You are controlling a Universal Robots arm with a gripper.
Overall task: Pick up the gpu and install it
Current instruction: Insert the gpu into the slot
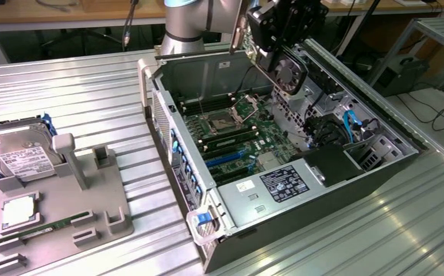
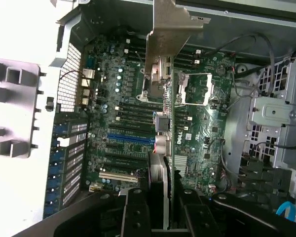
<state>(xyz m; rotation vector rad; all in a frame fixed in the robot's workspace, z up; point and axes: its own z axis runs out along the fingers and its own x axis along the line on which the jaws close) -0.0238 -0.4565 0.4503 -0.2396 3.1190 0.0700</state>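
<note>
Exterior view: pincer [image 1: 274,43] clamped on gpu [image 1: 288,73], held over the open case [image 1: 241,247].
Done: gpu picked up, off the table [image 1: 76,86].
Left: not yet seated in a motherboard [image 1: 241,129] slot.
Hidden: gpu's connector edge; wrist view shows it edge-on, so slot alignment is unclear.

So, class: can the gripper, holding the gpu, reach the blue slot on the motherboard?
Probably yes: the case lies open, nothing covers the blue slot; the gripper holds the gpu over the motherboard.
</note>
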